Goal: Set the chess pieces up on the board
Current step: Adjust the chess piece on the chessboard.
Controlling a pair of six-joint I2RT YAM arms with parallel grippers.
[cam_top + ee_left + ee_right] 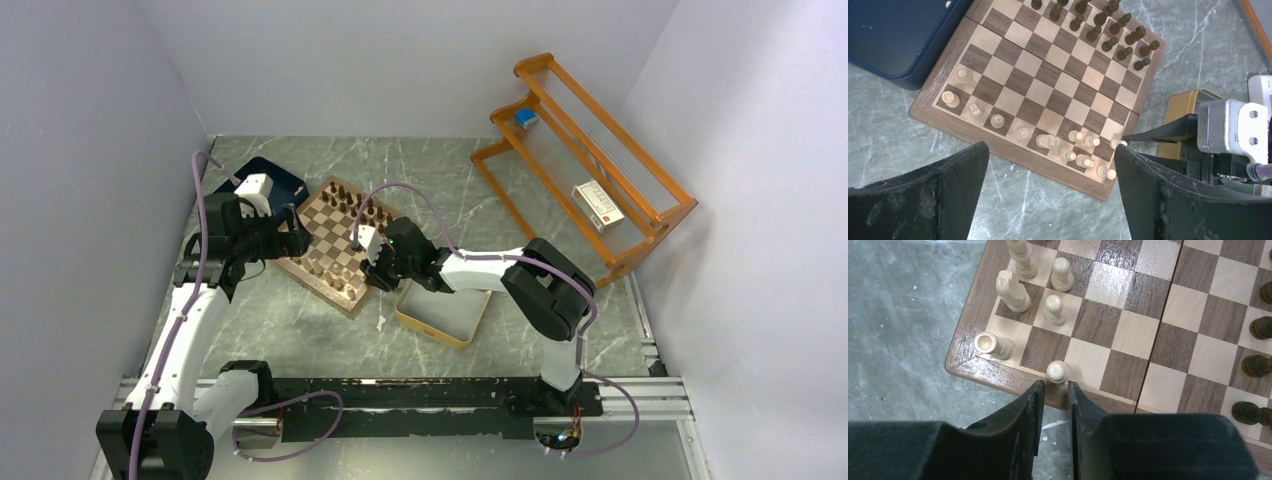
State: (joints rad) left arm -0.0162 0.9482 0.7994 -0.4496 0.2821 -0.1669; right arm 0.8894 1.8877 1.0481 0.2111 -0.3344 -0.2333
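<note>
The board (pixel 335 245) (pixel 1048 75) (pixel 1128 335) lies left of centre. Dark chess pieces (pixel 1108 30) (pixel 1255 327) fill its far rows. Pale ones (pixel 1068 152) stand along the near rows, all upright. My right gripper (pixel 378 272) (pixel 1055 383) hangs low at the board's near corner, jaws a narrow gap apart. A pale pawn (pixel 1057 371) (pixel 1118 143) stands right at its tips; whether they touch it I cannot tell. A rook (pixel 988 345) and knight (pixel 1012 290) stand beside it. My left gripper (pixel 290 240) (pixel 1050 147) hovers wide open above the board's near edge, holding nothing.
A gold-rimmed tin (pixel 430 335) (pixel 1180 105) sits right of the board, under the right arm. A navy tray (pixel 280 175) (pixel 893 40) touches the board's far left side. An orange wooden rack (pixel 590 160) with small boxes stands at the back right.
</note>
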